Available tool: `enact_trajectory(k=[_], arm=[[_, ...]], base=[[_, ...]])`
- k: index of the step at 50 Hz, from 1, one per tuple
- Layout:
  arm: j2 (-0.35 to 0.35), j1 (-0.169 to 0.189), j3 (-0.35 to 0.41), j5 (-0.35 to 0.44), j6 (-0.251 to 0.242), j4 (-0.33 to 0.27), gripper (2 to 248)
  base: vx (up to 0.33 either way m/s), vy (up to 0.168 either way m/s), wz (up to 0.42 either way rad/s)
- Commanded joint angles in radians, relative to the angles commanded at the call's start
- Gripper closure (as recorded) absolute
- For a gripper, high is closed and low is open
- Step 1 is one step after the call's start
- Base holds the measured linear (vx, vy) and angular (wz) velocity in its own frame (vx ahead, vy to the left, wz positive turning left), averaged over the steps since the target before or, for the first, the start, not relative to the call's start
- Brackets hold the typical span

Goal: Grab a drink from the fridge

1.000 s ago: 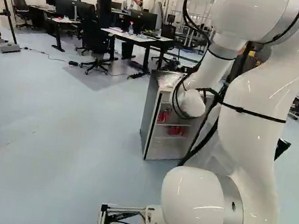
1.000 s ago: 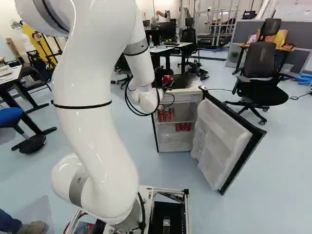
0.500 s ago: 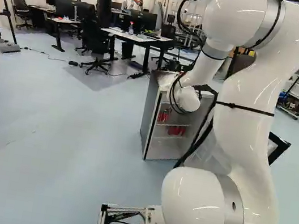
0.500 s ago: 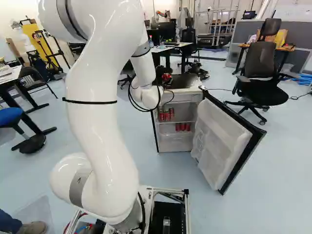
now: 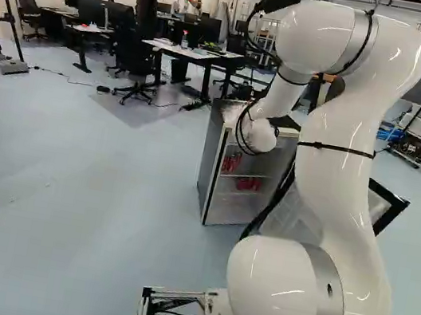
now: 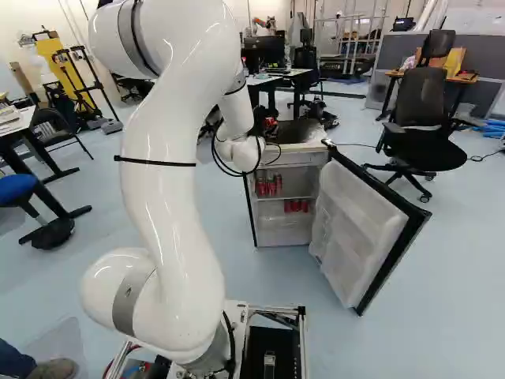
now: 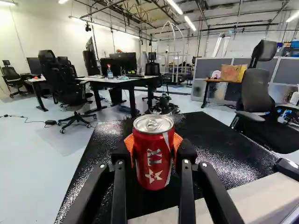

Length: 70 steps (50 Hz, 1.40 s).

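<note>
Black fridge top point(image 7: 224, 147) is seen near; the red can point(image 7: 153, 161) — clasped between both pads point(image 7: 177, 141) of the gripper point(image 7: 153, 145) — is best kept upright and drawn back slowly.

Red can point(image 7: 141, 161): white letters point(image 7: 154, 157), star point(image 7: 153, 176); wording unclear.

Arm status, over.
Black two-finger gripper shut on red metal drink can. Can over glossy black fridge top. White-lined fridge door open, not blocking can.

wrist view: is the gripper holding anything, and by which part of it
Yes, a red drink can: the gripper has it by opposite sides of its upper body, below the rim, between its orange pads.
</note>
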<state>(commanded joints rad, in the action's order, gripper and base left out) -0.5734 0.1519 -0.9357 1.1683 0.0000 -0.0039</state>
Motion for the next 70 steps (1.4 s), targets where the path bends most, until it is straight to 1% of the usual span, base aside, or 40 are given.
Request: enact_trajectory(k=[10,21,70], arm=[[-0.002,0.000,-0.003,-0.026,0.000,0.000,151],[-0.002,0.000,-0.003,-0.036,0.000,0.000,151],[-0.010,0.000,-0.003,-0.048,0.000,0.000,151]], base=[[0.000,0.000,0.000],[0.000,0.000,0.000],[0.000,0.000,0.000]])
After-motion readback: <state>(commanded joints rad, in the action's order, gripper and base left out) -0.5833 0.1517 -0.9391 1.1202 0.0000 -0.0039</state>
